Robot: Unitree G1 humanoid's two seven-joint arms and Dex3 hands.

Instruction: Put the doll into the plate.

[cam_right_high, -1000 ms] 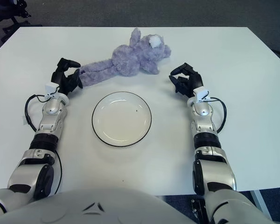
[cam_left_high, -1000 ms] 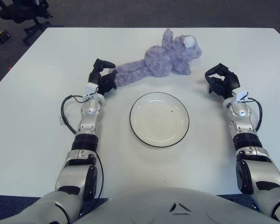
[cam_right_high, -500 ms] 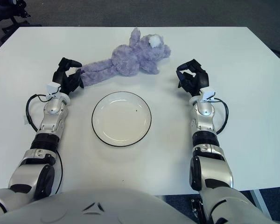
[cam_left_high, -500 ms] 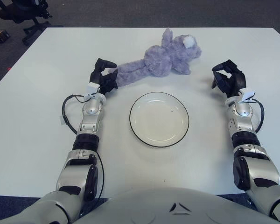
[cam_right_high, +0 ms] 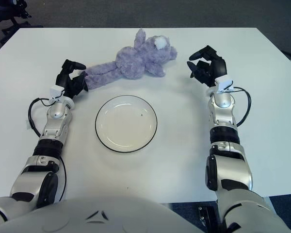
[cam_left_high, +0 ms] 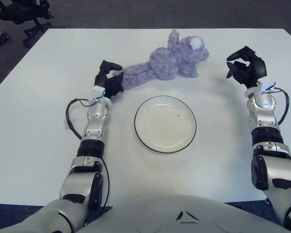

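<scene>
The left hand (cam_left_high: 110,78) has its fingers curled at the doll's (cam_left_high: 165,63) leg tips, touching the plush, though a firm clamp can't be confirmed. The right hand (cam_left_high: 247,69) shows just right of the doll's head, fingers nearly closed, holding nothing. The doll lies just beyond the plate (cam_left_high: 165,124), none of it inside. Best to secure both ends before lifting, since limp legs will sag and drag.

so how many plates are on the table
1. The plate sits at the table's near centre, empty, between the two arms, with the purple doll lying just beyond it. Nothing could be hiding another.
</scene>
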